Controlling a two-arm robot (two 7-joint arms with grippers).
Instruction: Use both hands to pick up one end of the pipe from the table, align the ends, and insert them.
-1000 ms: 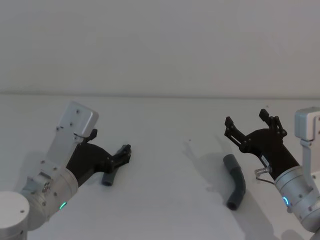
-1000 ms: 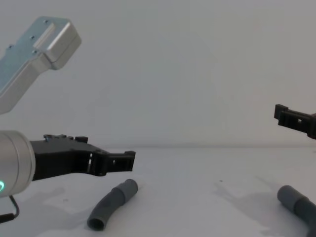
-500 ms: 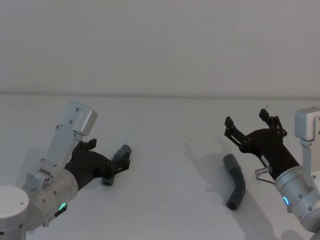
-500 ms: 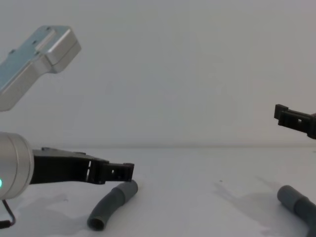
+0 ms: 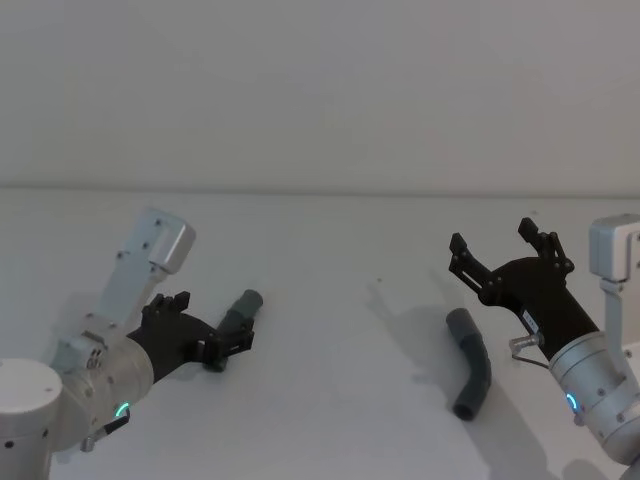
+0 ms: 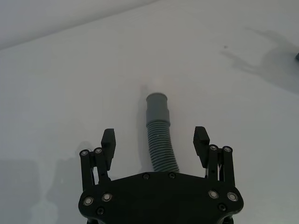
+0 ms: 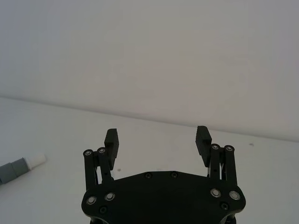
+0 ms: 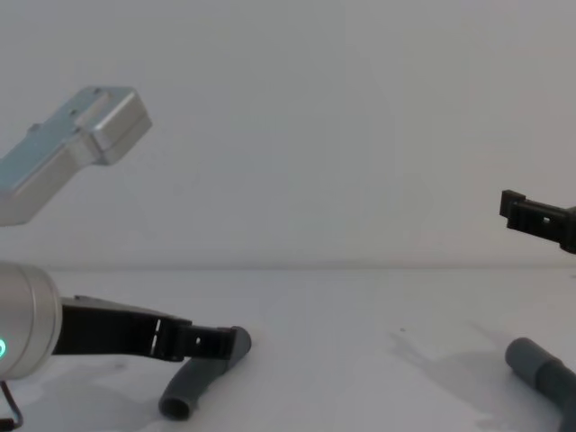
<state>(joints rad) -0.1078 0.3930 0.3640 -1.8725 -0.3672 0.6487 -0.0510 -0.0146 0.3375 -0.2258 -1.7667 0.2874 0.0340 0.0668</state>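
Two dark grey ribbed pipe pieces lie on the white table (image 5: 340,410). The left piece (image 5: 240,310) (image 8: 191,385) runs between the fingers of my left gripper (image 5: 226,345) (image 8: 214,342), which is low over the table and open. In the left wrist view the left gripper (image 6: 154,137) straddles this piece's ribbed part (image 6: 161,149), with its smooth grey open cuff (image 6: 157,106) pointing away. The bent right piece (image 5: 472,365) (image 8: 543,371) lies beside and below my right gripper (image 5: 490,238) (image 7: 157,134) (image 8: 533,217), which hovers open and holds nothing. A grey cuff with a white tip (image 7: 21,164) shows in the right wrist view.
A plain white wall (image 5: 320,90) rises behind the table. Bare table surface lies between the two pipe pieces.
My left gripper has dropped toward the table and now sits low with its open fingers on either side of the left pipe piece. The right arm and both pipe pieces have not moved.
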